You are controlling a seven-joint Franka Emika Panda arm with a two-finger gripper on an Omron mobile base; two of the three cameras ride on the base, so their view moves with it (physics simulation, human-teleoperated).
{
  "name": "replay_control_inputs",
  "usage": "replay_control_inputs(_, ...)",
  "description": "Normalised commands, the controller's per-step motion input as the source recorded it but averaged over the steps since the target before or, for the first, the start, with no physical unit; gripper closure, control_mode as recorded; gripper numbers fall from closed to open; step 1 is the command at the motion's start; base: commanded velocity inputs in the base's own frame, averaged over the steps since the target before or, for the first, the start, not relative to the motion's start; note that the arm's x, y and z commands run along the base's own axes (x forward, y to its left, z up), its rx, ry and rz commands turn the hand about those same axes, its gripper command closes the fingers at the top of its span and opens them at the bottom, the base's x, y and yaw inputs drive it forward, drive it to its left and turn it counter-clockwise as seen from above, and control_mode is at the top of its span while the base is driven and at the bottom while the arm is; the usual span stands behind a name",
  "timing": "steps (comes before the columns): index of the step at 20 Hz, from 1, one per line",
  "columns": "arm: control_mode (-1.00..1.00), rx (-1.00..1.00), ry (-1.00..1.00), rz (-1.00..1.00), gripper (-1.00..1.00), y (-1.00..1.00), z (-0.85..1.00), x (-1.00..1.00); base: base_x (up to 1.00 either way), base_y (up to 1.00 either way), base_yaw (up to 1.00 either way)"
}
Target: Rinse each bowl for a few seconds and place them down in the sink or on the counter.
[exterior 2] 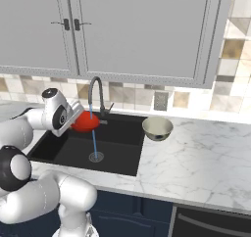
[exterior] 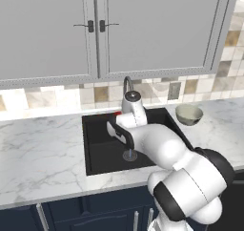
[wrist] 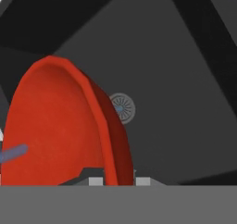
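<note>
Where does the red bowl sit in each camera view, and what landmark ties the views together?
Left base view: just a red sliver at the sink's back edge, behind the arm.
Right base view: red bowl left of centre, held over the sink in the water stream.
Hand view: on edge, lower left, clamped in the pincer.
Shared landmark: the round grey drain.

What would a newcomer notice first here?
The red bowl, gripped by its rim in the gripper and held above the black sink, under a thin blue stream from the faucet. Next, the cream-white bowl upright on the counter, right of the sink.
</note>
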Motion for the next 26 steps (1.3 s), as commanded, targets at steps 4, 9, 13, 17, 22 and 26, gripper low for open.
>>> replay_control_inputs(4, -1.0, 0.0, 0.02, -0.1, 1.0, 0.04, -0.02, 0.17, 0.0, 0.0, 0.0)
replay_control_inputs(9, -1.0, 0.0, 0.01, -0.1, 1.0, 0.19, 0.0, 0.03, 0.0, 0.0, 0.0)
replay_control_inputs(13, -1.0, 0.0, 0.0, -0.1, 1.0, 0.35, 0.0, 0.0, 0.0, 0.0, 0.0)
replay_control_inputs(17, -1.0, 0.0, 0.0, -0.1, 1.0, 0.47, 0.0, 0.0, 0.0, 0.0, 0.0)
replay_control_inputs(22, -1.0, 0.0, 0.01, -0.08, 1.0, 0.42, 0.06, 0.02, 0.0, 0.0, 0.0)
replay_control_inputs(26, -1.0, 0.0, 0.02, -0.06, 1.0, 0.36, 0.22, 0.0, 0.0, 0.0, 0.0)
